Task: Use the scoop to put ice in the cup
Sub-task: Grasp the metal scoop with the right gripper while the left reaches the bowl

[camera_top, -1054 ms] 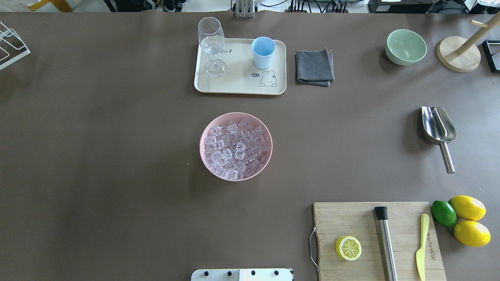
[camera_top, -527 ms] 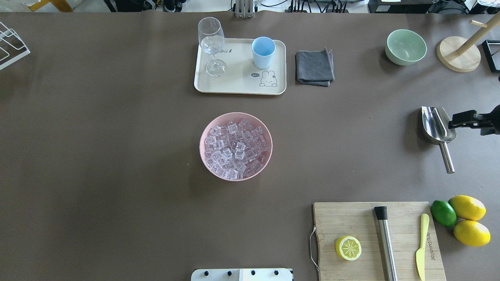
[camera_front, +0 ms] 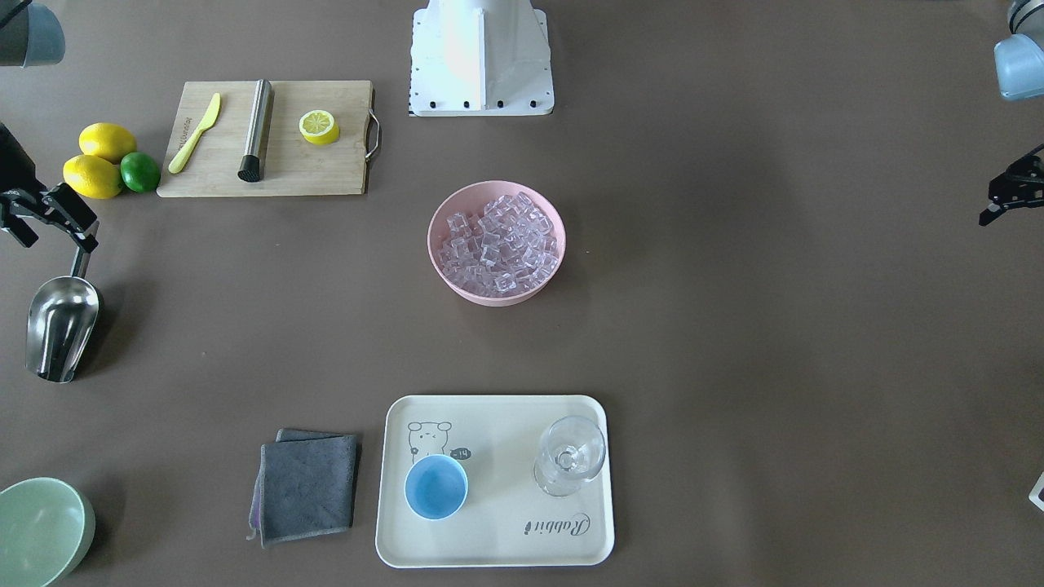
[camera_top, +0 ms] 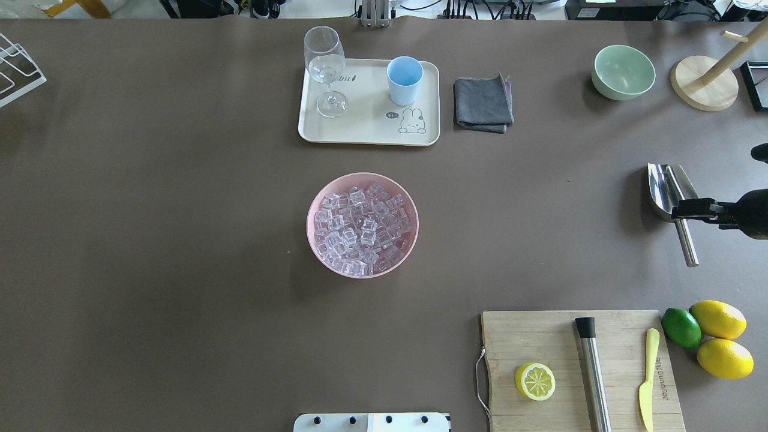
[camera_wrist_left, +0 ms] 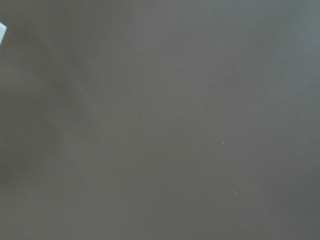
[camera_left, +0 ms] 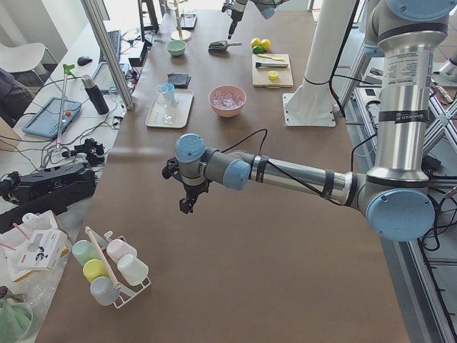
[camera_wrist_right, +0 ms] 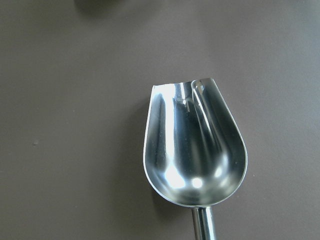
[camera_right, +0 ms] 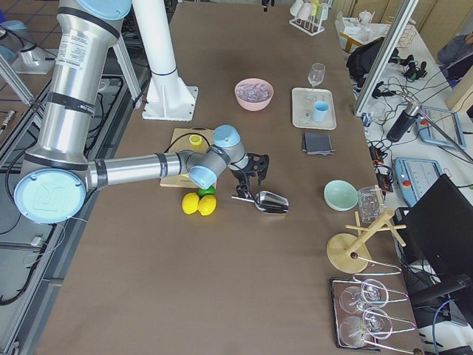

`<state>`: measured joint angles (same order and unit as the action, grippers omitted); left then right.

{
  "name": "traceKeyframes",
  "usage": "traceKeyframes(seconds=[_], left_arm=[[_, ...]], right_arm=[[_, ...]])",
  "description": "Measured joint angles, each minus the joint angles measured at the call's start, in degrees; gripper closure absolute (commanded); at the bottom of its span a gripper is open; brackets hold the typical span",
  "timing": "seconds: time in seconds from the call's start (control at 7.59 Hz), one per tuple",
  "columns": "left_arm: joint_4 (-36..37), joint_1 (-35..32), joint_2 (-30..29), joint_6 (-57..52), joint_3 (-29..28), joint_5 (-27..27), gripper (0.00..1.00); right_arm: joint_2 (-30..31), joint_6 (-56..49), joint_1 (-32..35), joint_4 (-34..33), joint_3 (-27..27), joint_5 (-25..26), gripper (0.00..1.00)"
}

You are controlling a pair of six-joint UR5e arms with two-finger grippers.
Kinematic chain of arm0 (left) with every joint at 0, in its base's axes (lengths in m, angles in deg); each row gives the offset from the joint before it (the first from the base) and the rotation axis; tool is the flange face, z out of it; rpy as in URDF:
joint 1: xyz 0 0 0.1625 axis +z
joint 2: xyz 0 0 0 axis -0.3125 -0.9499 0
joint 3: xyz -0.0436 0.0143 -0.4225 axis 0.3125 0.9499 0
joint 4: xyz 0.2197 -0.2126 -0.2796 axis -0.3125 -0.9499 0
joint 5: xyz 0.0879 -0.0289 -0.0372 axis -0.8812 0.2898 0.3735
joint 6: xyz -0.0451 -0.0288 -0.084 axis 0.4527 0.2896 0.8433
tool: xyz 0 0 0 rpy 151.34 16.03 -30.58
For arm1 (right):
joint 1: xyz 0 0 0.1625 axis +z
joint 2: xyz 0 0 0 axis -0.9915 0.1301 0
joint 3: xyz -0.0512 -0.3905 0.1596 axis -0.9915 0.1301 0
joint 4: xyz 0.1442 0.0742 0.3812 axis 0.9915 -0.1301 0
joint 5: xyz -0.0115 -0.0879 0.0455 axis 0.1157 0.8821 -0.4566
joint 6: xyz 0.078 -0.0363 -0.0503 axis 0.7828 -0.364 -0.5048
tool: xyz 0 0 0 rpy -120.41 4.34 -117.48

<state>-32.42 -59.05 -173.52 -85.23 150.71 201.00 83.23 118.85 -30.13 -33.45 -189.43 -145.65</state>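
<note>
Steel scoop (camera_top: 663, 186) lay right beneath the right gripper (camera_front: 53, 232), fingers spread wide, nothing held yet. Ice (camera_top: 363, 225) and cup (camera_top: 404, 75) sat well off to its side. Danger: an off-centre pinch could have rolled that slick round handle (camera_top: 689, 246) away.

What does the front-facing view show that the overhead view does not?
Only the front-facing view shows the left pincer, at its right edge. Only the overhead view shows the wire rack and the wooden stand at the far corners. Both show the right pincer over the handle of the scoop, the ice in the pink bowl, and the cup on the tray beside the glass.
</note>
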Motion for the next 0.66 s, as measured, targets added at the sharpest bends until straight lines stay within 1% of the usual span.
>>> traceKeyframes(seconds=[0.26, 0.4, 0.53, 0.66], left_arm=[[-0.57, 5.23, -1.41, -0.07, 1.98, -0.07, 0.01], [-0.82, 8.51, -2.37, -0.10, 3.68, -0.12, 0.01], [-1.04, 10.66, -3.96, -0.15, 4.97, -0.11, 0.01], [-1.59, 13.36, -5.82, -0.17, 5.64, -0.18, 0.01]], right_arm=[[2.17, 1.46, -2.71, 5.33, 2.14, 3.51, 0.06], [2.42, 2.39, -4.45, 6.59, 3.12, 5.37, 0.11], [2.46, 3.73, -6.54, 7.09, 3.68, 7.71, 0.20], [2.46, 4.56, -8.04, 7.28, 3.96, 9.27, 0.23]])
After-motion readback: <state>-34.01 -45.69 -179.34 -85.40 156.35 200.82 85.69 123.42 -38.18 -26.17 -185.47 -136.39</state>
